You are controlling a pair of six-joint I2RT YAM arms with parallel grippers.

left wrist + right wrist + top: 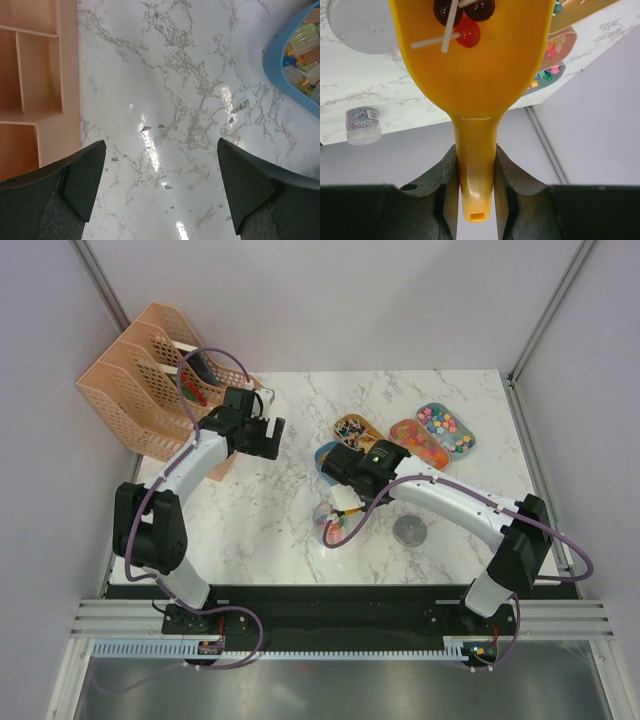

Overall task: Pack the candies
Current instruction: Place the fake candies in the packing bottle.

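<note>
I work in a lab test booth: my left arm and right arm are bolted by an aluminium rail at the edge of a marble-patterned table, boxed in by plain white panels.

The left arm and right arm share one build: glossy white curved link shells between chunky matte black joint housings, with a thin purple cable running along each. A small green light glows on the right wrist. The left gripper and right gripper have thick, dark grey wedge-shaped fingers.
</note>
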